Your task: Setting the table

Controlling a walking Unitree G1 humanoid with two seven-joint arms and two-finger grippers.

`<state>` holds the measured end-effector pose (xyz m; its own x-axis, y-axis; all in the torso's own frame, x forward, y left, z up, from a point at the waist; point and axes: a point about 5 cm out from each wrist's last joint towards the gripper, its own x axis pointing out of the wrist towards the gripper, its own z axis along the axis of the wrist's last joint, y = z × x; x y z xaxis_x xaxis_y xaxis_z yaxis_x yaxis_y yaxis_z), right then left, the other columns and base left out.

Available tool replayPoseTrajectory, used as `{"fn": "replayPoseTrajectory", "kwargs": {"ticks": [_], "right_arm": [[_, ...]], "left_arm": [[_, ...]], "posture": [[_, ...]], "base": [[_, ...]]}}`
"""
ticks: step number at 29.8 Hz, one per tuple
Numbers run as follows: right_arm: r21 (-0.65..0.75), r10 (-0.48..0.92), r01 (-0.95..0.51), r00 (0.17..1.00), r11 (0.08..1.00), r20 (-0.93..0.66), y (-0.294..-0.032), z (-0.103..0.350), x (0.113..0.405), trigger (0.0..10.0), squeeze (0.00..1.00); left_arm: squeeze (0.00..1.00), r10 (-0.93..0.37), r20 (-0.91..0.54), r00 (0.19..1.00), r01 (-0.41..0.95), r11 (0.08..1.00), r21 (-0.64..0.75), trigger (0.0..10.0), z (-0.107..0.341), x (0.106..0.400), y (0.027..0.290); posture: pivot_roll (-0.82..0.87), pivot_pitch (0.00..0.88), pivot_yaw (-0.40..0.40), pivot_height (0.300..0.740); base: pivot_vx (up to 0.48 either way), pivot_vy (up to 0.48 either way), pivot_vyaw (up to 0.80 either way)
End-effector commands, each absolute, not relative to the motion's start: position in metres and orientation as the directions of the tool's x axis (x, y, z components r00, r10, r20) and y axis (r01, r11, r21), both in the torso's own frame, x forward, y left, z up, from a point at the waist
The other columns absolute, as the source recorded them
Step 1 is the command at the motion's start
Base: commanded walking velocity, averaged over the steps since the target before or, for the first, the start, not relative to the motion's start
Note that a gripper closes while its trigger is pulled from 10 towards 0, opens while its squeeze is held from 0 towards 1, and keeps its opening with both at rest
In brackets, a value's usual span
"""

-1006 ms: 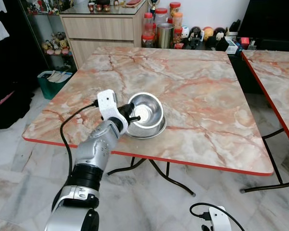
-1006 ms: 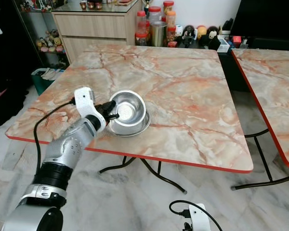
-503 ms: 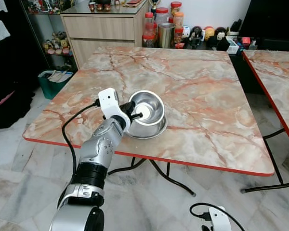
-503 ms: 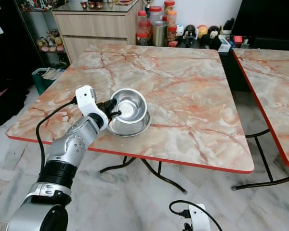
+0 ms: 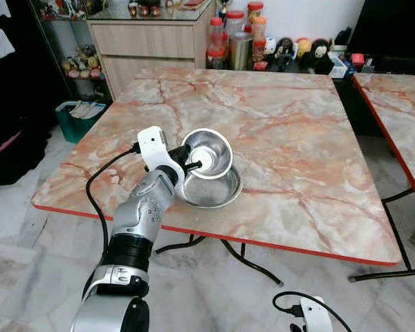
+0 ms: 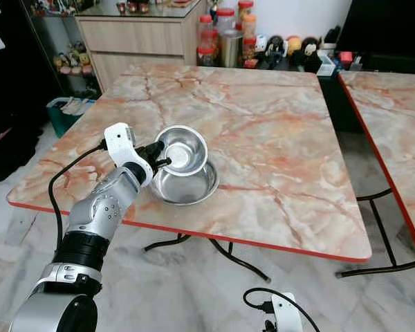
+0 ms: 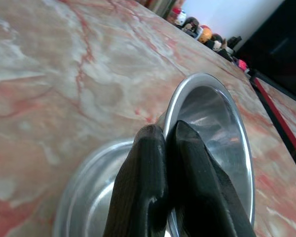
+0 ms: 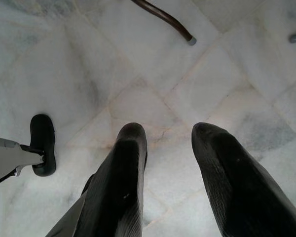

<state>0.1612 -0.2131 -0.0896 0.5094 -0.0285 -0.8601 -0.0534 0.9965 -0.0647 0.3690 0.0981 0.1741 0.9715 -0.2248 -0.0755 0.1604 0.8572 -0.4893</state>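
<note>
Steel gleams near the marble table's [image 5: 297, 159] left front edge: the left gripper [image 5: 191, 166] pinches the rim of the upper bowl [image 5: 209, 153], lifted and tilted, its mouth facing up and slightly toward the robot. The lower bowl [image 5: 211, 190] sits flat beneath, holding nothing. The right gripper [image 8: 167, 163] hangs over the floor, fingers apart.

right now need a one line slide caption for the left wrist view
Left gripper pinches the rim of the upper steel bowl, tilting it above the lower bowl on the marble table.
</note>
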Motion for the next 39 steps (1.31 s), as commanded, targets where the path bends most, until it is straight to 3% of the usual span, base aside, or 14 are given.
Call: {"fn": "replayPoseTrajectory", "kwargs": {"ticks": [1,11,19,39], "right_arm": [[-0.061,-0.025,-0.053,0.512,0.997,-0.859,-0.2127,-0.089,0.1629,10.0,0.0],[-0.059,-0.021,-0.058,0.512,0.997,-0.859,-0.2123,-0.0889,0.163,10.0,0.0],[-0.057,-0.02,-0.056,0.513,0.997,-0.858,-0.2122,-0.0889,0.1632,10.0,0.0],[-0.056,-0.017,-0.06,0.512,0.997,-0.859,-0.2121,-0.0889,0.1632,10.0,0.0]], "left_arm": [[0.0,-0.215,-0.047,0.976,0.168,0.866,-0.471,10.0,0.18,0.3686,0.1011],[0.0,-0.222,-0.028,0.975,0.184,0.867,-0.463,10.0,0.1836,0.3677,0.1016],[0.0,-0.231,-0.022,0.973,0.196,0.867,-0.459,10.0,0.1827,0.3659,0.1023],[0.0,-0.229,-0.01,0.973,0.198,0.864,-0.463,10.0,0.1836,0.3648,0.1033]], "posture": [[0.06,0.0,0.02,0.74],[0.06,0.0,0.018,0.74],[0.06,0.0,0.018,0.74],[0.06,0.0,0.017,0.74]], "base": [[0.262,0.0,0.0],[0.26,0.0,0.0],[0.0,0.0,0.0],[0.265,0.0,0.0]]}}
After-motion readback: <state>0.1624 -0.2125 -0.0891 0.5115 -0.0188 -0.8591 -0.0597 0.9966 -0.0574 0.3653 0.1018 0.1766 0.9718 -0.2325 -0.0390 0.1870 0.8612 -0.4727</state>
